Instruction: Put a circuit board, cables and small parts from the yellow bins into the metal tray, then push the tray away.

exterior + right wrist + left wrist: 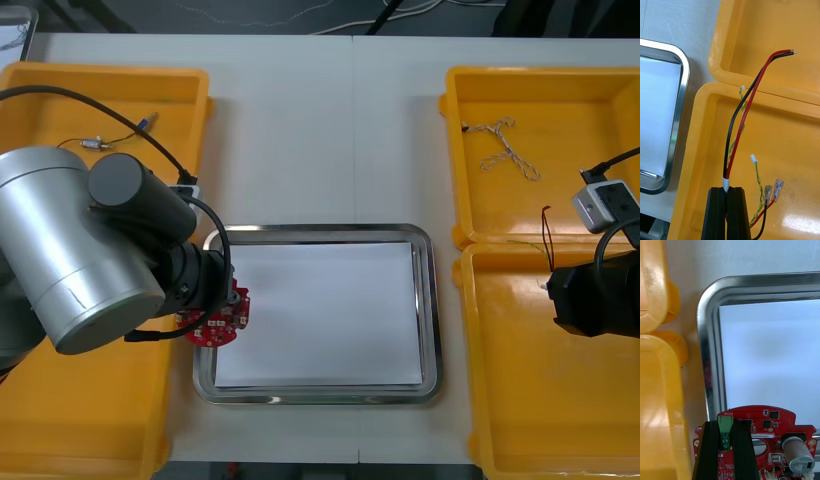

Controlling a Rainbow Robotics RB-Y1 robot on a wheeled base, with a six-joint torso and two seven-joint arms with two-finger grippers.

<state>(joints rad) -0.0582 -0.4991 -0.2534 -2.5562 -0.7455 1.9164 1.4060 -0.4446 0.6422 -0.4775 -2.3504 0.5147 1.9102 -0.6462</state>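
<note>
The left end effector (725, 426) is clamped on the round red circuit board (769, 422), holding it over the metal tray's (711, 352) left rim, toward its near corner. The right end effector (727, 192) pinches a red and black cable (748, 108) over the near yellow bin (692, 150) at the tabletop's (320, 130) right edge.

Light table (300, 130), dark floor (120, 14) beyond
</note>
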